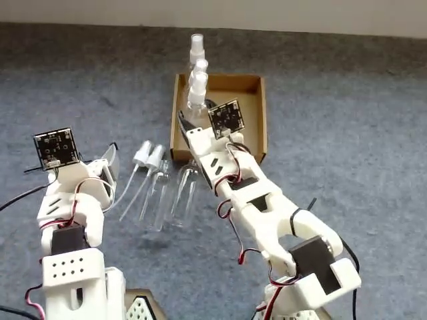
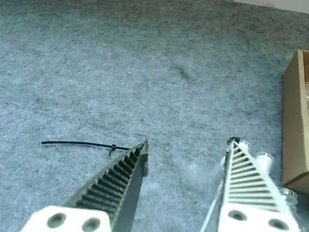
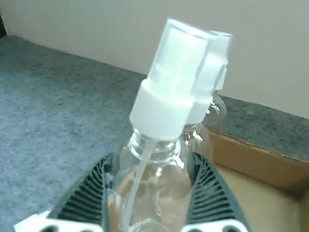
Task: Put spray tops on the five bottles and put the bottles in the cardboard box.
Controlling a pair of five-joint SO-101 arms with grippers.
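I see a black cable tie (image 2: pixel 82 144) lying flat on the grey carpet (image 2: pixel 145 63), with a pale wall (image 3: pixel 72 24) behind.

The left arm (image 1: pixel 70 227) and the right arm (image 1: pixel 267 213) are wearing white plastic shells, with black motors (image 1: pixel 313 257) sitting at the joints. Red and black cables (image 1: pixel 227 215) are looping along the links. A small black circuit board (image 1: pixel 56 147) is riding on each wrist. The left end effector (image 2: pixel 189 143) is showing one dark ribbed finger (image 2: pixel 120 179) and one white; the right end effector (image 3: pixel 152 164) is showing two dark ribbed ones.
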